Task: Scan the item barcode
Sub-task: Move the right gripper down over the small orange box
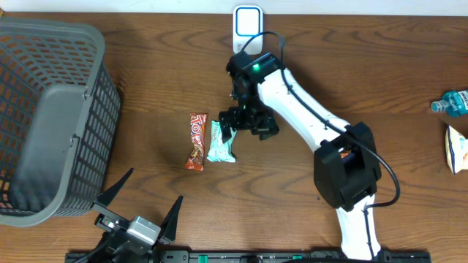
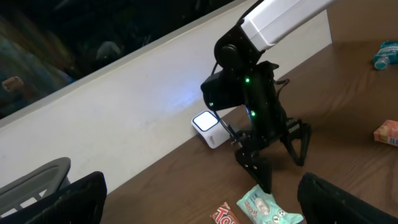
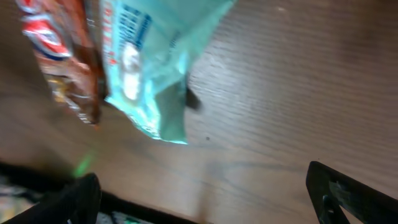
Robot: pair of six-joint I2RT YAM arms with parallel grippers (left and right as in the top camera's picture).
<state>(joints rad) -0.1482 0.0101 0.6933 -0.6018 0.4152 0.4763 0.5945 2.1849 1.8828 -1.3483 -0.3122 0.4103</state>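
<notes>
Teal packet (image 1: 221,142) (crinkly glossy film, oblong) lies flat just beside the wide-spread right gripper (image 1: 248,130), lengthwise alongside a red bar (image 1: 197,140); left gripper (image 1: 155,185) gapes too

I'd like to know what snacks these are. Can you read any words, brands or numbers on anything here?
Little text here can be read for certain.
On the red-orange bar: white lettering, starting "To", the rest unclear.
On the teal packet: blue print, blurred in every view.
On the blue-labelled bottle: too small to read.
On the white scanner: no text visible.
</notes>
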